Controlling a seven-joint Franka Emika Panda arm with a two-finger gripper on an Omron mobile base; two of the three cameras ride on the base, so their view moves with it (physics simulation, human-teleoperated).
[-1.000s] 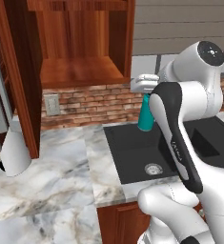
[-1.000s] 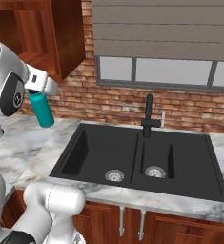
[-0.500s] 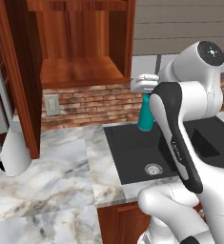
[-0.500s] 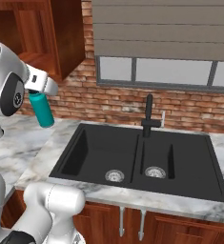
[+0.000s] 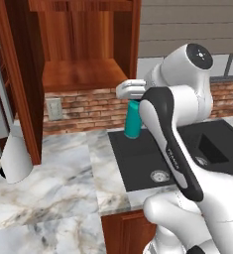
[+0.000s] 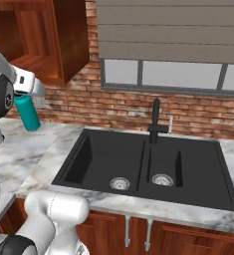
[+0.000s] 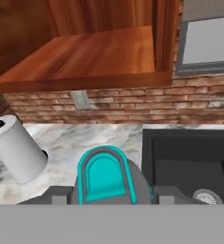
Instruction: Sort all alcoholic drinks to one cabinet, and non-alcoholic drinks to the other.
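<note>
My gripper [image 5: 132, 98] is shut on the top of the slim teal bottle [image 5: 132, 123], which hangs upright in the air above the counter by the sink's left edge. From the right base view the teal bottle [image 6: 28, 114] hangs under the gripper [image 6: 23, 97], just below and in front of the open reddish-brown wall cabinet [image 6: 49, 69]. That cabinet [image 5: 83, 74] has a plank back and a bare bottom board; I cannot tell whether it is the wide or the narrow one. In the hand view the bottle [image 7: 106, 175] sits between my fingertips [image 7: 59, 195], below the cabinet floor [image 7: 99, 55]. The black bottles and the green cup are out of view.
A black double sink [image 6: 148, 167] with a dark faucet [image 6: 156, 119] lies to the right. A white paper-towel roll [image 5: 16, 158] stands on the marble counter [image 5: 63, 183] at the left. An open cabinet door [image 5: 19, 84] hangs left of the opening. A brick wall with an outlet [image 5: 53, 109] runs behind.
The arm has swung left, carrying the teal bottle from over the sink's edge toward the space under the cabinet. The base has not moved.
</note>
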